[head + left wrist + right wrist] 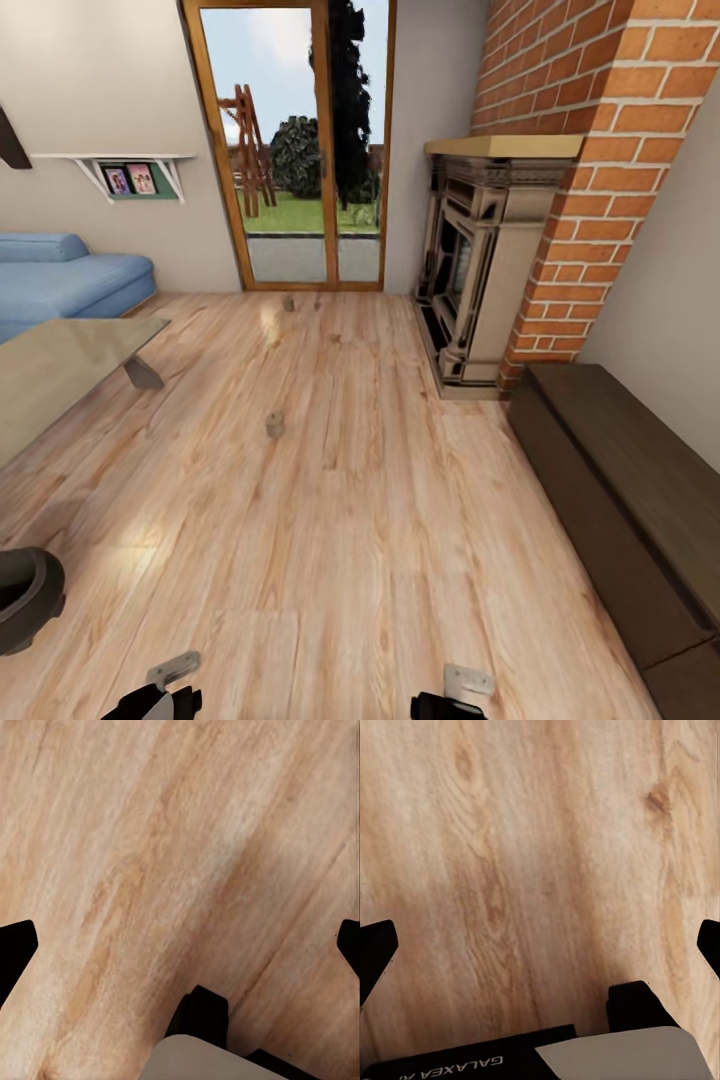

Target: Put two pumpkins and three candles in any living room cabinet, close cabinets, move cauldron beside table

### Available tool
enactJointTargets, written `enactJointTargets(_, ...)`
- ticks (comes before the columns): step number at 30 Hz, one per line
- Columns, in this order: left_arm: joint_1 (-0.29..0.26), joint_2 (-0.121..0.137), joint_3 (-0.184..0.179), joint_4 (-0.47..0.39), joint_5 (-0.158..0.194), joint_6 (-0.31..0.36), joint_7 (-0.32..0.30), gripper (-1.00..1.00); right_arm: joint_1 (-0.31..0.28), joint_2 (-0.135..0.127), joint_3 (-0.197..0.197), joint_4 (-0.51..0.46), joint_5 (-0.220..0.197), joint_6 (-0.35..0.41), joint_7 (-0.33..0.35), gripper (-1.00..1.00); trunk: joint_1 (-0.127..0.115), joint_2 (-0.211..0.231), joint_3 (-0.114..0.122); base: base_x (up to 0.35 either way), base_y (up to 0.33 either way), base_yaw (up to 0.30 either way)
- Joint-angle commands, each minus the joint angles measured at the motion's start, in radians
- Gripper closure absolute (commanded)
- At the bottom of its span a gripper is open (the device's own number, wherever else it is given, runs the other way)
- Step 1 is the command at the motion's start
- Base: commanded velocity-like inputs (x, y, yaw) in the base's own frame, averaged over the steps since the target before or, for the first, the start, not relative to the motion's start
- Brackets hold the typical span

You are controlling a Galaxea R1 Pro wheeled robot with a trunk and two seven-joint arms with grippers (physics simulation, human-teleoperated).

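Pale wood plank flooring (380, 520) is filling most of the head view, stretching from the bottom edge up to a glass door (290, 150) at the upper middle, through which a lawn and trees are showing. A brick chimney (590, 170) is rising at the upper right, with an ornate grey fireplace surround (470, 270) sitting at its foot. Along the right edge, the long dark-brown cabinet (620, 480) is standing low against the wall, its fronts looking closed.

Two candles are sitting upright on the floor, well apart from each other: one candle (275, 425) left of centre, and a farther candle (288, 302) just before the door. At the left edge, a glass-topped surface (60, 365) is jutting into the frame, with a blue sofa (60, 280) behind it and a wall shelf (135, 175) above. A dark rounded cauldron (28, 595) is showing partly at the lower left edge, on the floor.

The left gripper (165, 690) and the right gripper (455, 695) are peeking in at the bottom edge, hanging above bare planks. In the wrist views, each pair of jaws is standing spread wide with nothing between them, the left fingertips (15, 949) and the right fingertips (375, 945) showing dark at the frame edges over bare floor.
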Motion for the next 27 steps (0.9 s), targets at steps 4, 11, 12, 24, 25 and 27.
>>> enactJointTargets(4,0.0,0.0,0.0,0.0,0.0,0.0,0.0,-1.0,0.0,0.004,-0.002,0.001,-0.002,-0.006,0.0,-1.0,0.0,0.0,0.0,0.333,0.0,0.0)
enactJointTargets(11,0.0,0.0,0.0,0.0,0.0,0.0,0.0,-1.0,0.0,0.002,-0.001,0.0,-0.002,-0.007,0.0,-1.0,0.0,0.0,0.0,0.333,0.0,0.0)
enactJointTargets(12,0.0,0.0,0.0,0.0,0.0,0.0,0.0,-1.0,0.0,0.002,-0.001,0.0,-0.002,-0.007,0.0,-1.0,0.0,0.0,0.0,0.333,0.0,0.0)
enactJointTargets(24,0.0,0.0,0.0,0.0,0.0,-0.001,0.0,-1.0,0.0,0.001,-0.014,-0.001,-0.009,-0.005,0.0,-1.0,0.0,0.0,0.0,0.31,0.0,0.0)
enactJointTargets(25,0.0,0.0,0.0,0.0,0.0,-0.001,0.0,-1.0,0.0,0.001,-0.015,-0.001,-0.009,-0.005,0.0,-1.0,0.0,0.0,0.0,0.287,0.0,0.0)
enactJointTargets(27,0.0,0.0,0.0,0.0,0.0,-0.001,0.0,-1.0,0.0,0.002,-0.015,-0.001,-0.01,-0.005,0.0,-1.0,0.0,0.0,0.0,0.285,0.0,0.0)
